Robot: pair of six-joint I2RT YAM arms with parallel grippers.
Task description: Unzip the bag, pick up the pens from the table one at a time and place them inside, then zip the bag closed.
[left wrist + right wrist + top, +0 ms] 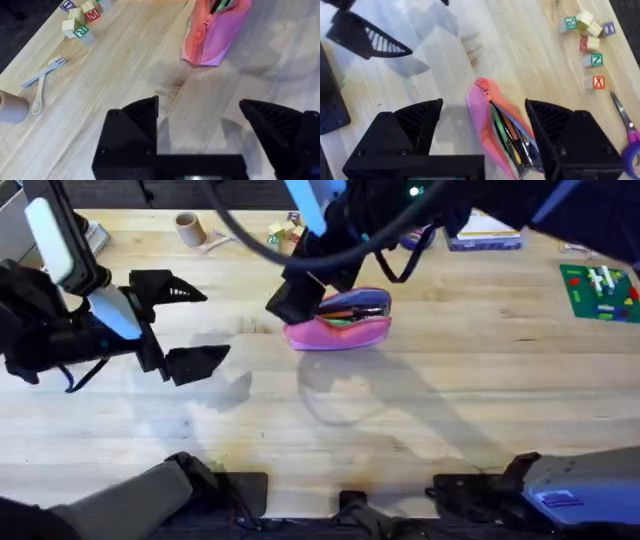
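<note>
So starting at the left edge of the table (480, 410): the left gripper (190, 325) hangs spread wide with nothing between its fingers, pointed toward the middle and parked well apart from the bag (338, 330). My guess is it's waiting there to pin down one end of the pouch while the other arm works the zipper, because a soft pouch like that will just slide if nobody holds it.

Moving toward the middle, the bag sits on the boards nearer the far edge than the near one. Its long axis runs roughly parallel to the far edge, left to right, and it stands on its bottom seam with the mouth facing up and gaping. The pens (507, 132) are already inside, lying lengthwise along the pouch, and green and orange ones show in the opening. So the loading looks done and only the zipping is left, as far as I can judge.

The right gripper (485, 125) hovers right over the bag, fingers wide, one on each side of the left end of the pouch and holding nothing. That spot makes sense if it's going for the zipper pull, though I can't make the pull out.

Off toward the far edge there's letter blocks (587, 42) and scissors (627, 127), not part of this.
</note>
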